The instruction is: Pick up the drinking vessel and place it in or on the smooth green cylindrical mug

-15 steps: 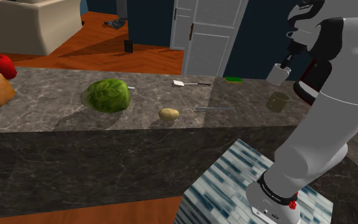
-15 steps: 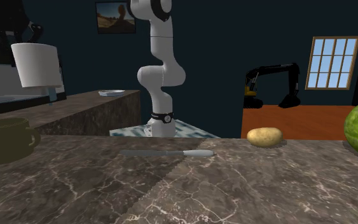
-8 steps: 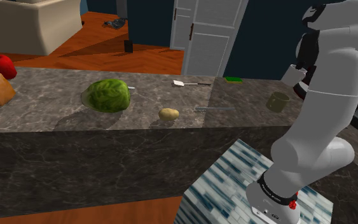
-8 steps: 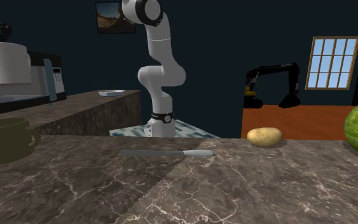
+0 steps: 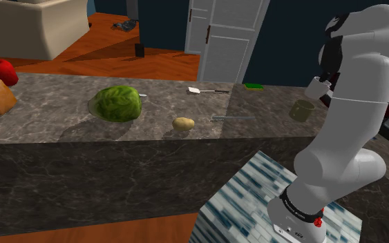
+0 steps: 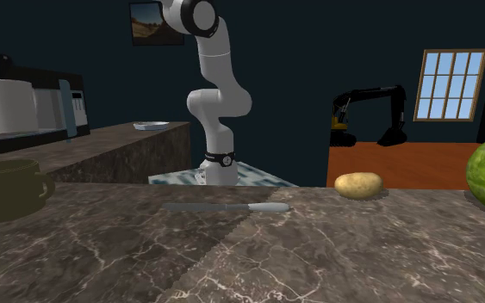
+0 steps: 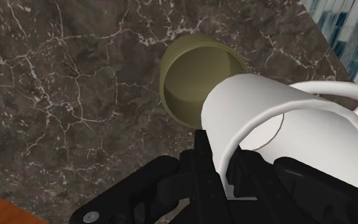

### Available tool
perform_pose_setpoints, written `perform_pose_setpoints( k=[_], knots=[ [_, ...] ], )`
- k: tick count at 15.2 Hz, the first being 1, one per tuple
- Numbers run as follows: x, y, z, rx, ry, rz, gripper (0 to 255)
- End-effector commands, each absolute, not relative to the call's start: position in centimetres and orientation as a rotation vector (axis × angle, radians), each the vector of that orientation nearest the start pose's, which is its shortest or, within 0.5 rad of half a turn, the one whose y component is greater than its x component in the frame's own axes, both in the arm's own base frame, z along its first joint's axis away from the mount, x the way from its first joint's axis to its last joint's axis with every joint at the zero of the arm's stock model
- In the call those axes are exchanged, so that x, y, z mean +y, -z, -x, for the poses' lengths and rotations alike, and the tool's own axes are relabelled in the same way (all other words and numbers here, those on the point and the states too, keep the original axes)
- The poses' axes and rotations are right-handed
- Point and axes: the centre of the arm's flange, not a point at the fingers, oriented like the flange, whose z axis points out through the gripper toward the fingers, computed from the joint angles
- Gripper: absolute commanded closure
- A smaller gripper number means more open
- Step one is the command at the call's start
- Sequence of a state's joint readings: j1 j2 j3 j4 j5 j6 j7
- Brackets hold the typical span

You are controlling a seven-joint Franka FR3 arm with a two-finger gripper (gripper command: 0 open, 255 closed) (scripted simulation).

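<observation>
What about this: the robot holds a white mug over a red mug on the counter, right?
No. In the wrist view the cylindrical mug on the dark marble counter is olive green, not red. The black gripper holds the white handled mug over it.

cup (image 7: 285,121): is showing plain white, inside and out.
mug (image 7: 193,76): is showing dull olive green, unpatterned.
gripper (image 7: 225,162): is showing solid black.
counter (image 7: 56,95): is showing dark grey-brown stone with thin white veining.
lettuce (image 5: 117,103): is showing mottled green.
potato (image 5: 183,123): is showing pale tan.
stand (image 5: 255,197): is showing blue, grey and white streaks.
</observation>
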State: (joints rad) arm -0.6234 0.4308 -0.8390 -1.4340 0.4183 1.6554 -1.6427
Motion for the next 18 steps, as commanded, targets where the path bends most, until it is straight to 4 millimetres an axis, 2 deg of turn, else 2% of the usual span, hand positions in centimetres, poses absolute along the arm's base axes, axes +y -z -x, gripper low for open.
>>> perform_pose_setpoints(
  k=[1,9,17,18],
  knots=[
    [-62.1,-49.3,-19.7,-0.255,0.149,3.058,255],
    [-62.1,-45.1,-19.7,-0.255,0.149,3.058,255],
    [-62.1,-44.8,-19.7,-0.255,0.149,3.058,255],
    [-62.1,-44.8,-19.7,-0.255,0.149,3.058,0]
  ],
)
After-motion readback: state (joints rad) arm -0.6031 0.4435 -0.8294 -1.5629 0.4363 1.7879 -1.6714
